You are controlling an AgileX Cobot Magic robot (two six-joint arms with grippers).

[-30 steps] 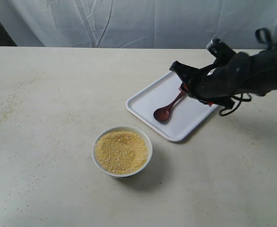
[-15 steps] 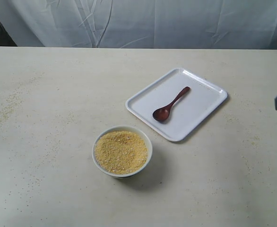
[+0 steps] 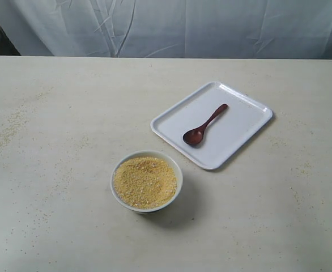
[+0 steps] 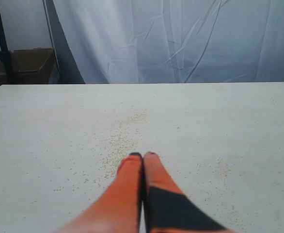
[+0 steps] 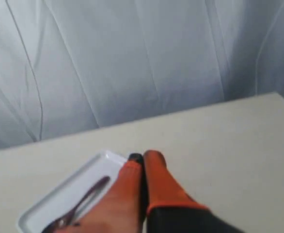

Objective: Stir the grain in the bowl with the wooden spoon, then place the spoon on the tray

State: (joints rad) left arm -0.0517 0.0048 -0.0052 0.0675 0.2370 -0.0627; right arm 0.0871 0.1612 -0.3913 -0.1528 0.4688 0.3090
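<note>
We find the wooden spoon (image 3: 204, 124) resting on the tray (image 3: 242, 122), handle pointing far-right, so our right gripper (image 5: 143, 158), fingers together and empty, is the nearer one, while our left gripper (image 4: 143, 155), also closed on nothing, sees only table (image 4: 229, 121).

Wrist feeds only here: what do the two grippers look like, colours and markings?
The left gripper has two long, tapering orange jaws with small dark tips, and a black panel on one jaw nearer the camera. The right gripper matches: orange jaws, a dark tip, a black section nearer the camera. No cables or labels show. Neither arm appears in the exterior view.
</note>
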